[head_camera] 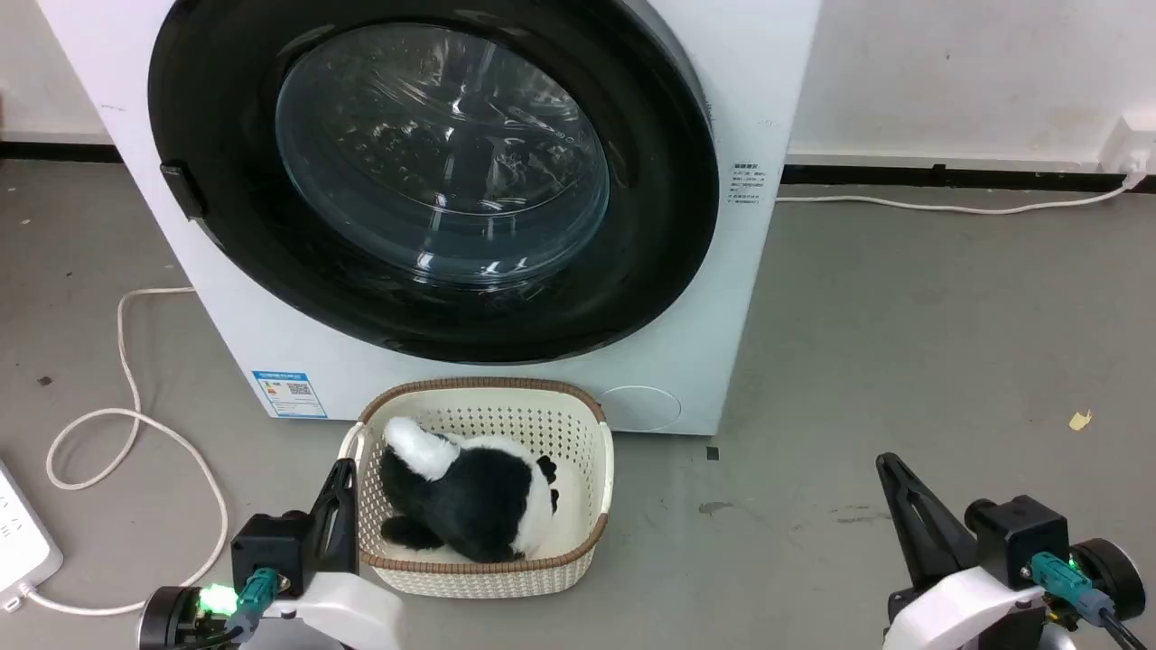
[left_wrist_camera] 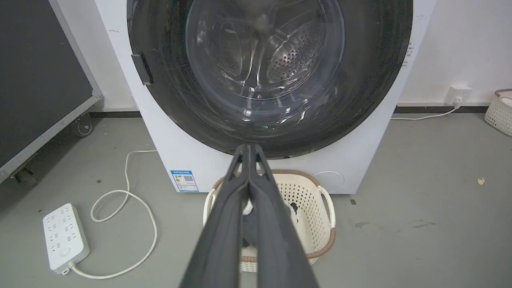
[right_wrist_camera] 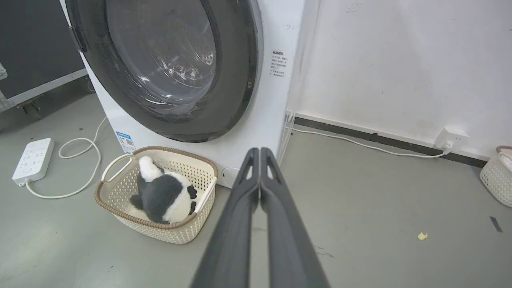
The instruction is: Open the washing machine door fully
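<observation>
Big round shiny black washing machine door (head_camera: 433, 181), clear glass bowl in middle, upper middle of head view. Shut flat on big white washing machine (head_camera: 768, 90). Small black handle tab (head_camera: 181, 190) on left rim, untouched. Left gripper (head_camera: 344, 471) lower left, right gripper (head_camera: 890, 466) lower right: jaws pressed together, holding nothing, well apart from door. Nothing done yet. Left to do, I think: grab tab, pull, swing door wide open.
</observation>
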`<state>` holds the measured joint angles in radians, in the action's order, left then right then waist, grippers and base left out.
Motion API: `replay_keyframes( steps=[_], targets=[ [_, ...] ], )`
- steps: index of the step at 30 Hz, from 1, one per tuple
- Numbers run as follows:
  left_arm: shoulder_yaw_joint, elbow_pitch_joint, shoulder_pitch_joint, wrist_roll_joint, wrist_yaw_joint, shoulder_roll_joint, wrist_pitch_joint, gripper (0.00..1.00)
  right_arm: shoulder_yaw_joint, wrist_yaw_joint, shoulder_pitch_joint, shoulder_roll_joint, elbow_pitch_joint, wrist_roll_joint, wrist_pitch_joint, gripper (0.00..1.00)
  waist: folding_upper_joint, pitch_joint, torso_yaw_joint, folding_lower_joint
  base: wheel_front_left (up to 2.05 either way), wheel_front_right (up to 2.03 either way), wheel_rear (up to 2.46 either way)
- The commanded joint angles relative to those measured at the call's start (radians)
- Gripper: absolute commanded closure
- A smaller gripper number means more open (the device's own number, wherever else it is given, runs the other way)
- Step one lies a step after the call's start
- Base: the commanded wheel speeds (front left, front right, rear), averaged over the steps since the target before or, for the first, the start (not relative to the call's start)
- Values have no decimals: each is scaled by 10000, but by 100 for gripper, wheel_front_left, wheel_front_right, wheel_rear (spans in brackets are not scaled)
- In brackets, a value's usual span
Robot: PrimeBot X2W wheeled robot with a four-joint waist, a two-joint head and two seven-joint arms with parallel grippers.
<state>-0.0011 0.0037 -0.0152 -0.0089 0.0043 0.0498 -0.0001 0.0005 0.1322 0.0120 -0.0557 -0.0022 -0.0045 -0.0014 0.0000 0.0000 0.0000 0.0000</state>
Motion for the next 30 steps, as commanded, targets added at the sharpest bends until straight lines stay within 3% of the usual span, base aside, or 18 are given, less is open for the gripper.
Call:
replay_keyframes(
  steps=[1,30],
  targets=[
    [11,-37,152,89,-43,4,1,100,-5,-15,-120,55,22,45,14,100,0,0,0,0,0,0,0],
    [11,-37,152,89,-43,4,1,100,-5,-15,-120,55,22,45,14,100,0,0,0,0,0,0,0]
  ],
)
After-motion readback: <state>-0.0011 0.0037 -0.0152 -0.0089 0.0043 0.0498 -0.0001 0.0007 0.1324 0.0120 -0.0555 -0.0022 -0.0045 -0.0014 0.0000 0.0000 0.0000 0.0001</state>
